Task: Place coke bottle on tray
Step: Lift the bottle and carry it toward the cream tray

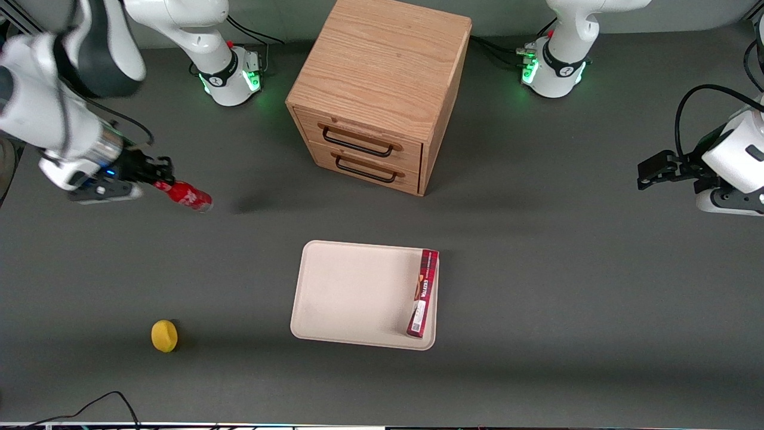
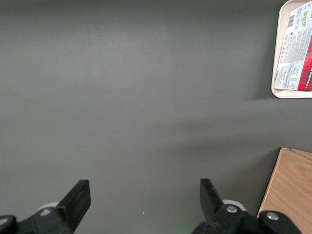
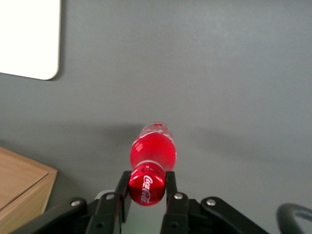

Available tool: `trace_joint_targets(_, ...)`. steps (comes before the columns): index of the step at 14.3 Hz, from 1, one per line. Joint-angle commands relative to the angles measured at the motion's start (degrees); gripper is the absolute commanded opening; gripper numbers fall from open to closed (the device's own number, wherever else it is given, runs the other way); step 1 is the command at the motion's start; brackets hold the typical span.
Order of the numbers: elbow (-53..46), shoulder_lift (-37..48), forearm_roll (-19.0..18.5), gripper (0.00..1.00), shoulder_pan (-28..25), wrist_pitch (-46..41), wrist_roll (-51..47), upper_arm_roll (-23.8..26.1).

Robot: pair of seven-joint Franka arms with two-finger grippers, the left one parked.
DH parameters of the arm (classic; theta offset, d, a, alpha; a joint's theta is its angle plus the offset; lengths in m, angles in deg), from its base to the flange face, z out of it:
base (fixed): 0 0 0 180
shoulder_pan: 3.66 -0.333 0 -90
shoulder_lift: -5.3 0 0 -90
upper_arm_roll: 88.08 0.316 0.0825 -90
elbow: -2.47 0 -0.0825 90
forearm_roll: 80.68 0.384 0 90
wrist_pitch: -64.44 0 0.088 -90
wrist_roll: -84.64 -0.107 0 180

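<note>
At the left edge of the front frame the gripper (image 1: 162, 177) has its fingers clamped on the coke bottle (image 1: 190, 196) by the cap, well apart from the tray (image 1: 352, 292) down at center.

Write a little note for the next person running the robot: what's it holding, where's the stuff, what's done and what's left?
Gripper: shut on the coke bottle at its cap, held above the table toward the working arm's end.
Tray: on the table in front of the cabinet, with a dark-red box lying along one edge.
Done: bottle picked up.
Left: carry it over the tray, set it on the bare part, let go.
</note>
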Motion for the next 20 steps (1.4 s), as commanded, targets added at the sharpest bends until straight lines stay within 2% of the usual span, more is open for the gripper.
trace_joint_targets(1,-10.35,-1.45,0.26,0.00,0.74,-9.50,-1.31,0.29)
trace_joint_targets(4,-19.76,-5.13,-0.89,0.00,0.74,-17.69,-2.27,0.29)
trace_joint_targets(7,-26.53,-10.92,-1.33,0.00,-0.31,-18.15,-9.01,0.90)
trace_joint_targets(12,-42.61,-27.00,-0.98,0.00,-11.19,-18.15,-30.19,1.34)
trace_joint_targets(16,-58.07,-43.78,-1.06,0.00,-17.43,-15.17,-39.17,0.73)
trace_joint_targets(18,-60.22,-48.90,-1.33,0.00,-19.81,-8.69,-43.65,0.47)
trace_joint_targets(20,-60.30,-51.10,-1.33,0.00,-20.79,-3.93,-44.11,-0.06)
